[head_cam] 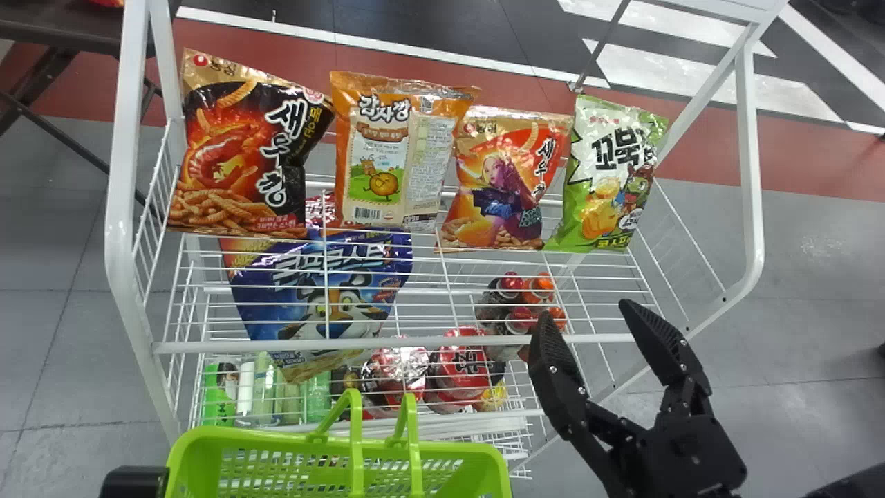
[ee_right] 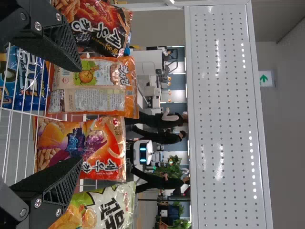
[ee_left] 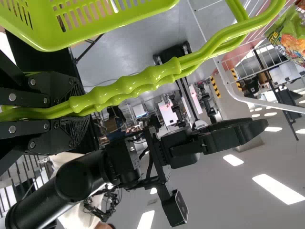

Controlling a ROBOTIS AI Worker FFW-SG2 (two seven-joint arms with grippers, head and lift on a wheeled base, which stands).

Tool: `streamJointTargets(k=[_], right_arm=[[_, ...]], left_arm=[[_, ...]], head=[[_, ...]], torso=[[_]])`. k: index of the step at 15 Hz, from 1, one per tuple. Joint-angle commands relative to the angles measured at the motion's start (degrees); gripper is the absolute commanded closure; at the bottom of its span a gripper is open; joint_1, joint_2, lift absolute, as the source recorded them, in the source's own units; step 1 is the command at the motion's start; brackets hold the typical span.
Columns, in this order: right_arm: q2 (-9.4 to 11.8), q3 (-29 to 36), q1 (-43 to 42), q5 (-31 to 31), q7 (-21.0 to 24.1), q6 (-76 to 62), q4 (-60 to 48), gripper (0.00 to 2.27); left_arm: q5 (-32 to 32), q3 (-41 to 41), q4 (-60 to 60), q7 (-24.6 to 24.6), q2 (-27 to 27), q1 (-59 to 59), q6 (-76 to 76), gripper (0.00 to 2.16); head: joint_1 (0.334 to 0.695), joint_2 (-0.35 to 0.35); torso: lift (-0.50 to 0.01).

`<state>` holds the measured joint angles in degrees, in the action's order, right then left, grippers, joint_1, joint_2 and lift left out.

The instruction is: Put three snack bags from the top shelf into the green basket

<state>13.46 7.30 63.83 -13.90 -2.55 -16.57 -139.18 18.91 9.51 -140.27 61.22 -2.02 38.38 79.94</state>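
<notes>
At a white wire rack, a green basket is sitting in front, the left gripper grasping its paired handles; the right gripper is waiting at the rack's front toward the right, fingers spread, holding nothing; a blue bag is lying below the top shelf; up on that shelf four snack bags are standing in a row, dark, orange, red-orange and green from left to right; capped bottles are clustering lower down.
</notes>
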Motion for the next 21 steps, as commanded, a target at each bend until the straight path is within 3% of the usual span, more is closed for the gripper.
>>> streamJointTargets(k=[1, 21], right_arm=[[0.16, 0.0, -0.02, -0.07, 0.0, -0.34, 0.22, 0.18], [1.65, -1.5, -2.65, -0.07, 0.0, -2.8, 3.39, 0.18]], left_arm=[[-0.37, 0.24, -0.09, -0.04, 0.09, 0.03, 0.0, 1.68], [-1.95, 1.38, -1.85, -0.92, 0.09, 1.96, -0.35, 1.68]], head=[[0.695, -0.35], [0.695, -0.35]], torso=[[-0.045], [-0.045]])
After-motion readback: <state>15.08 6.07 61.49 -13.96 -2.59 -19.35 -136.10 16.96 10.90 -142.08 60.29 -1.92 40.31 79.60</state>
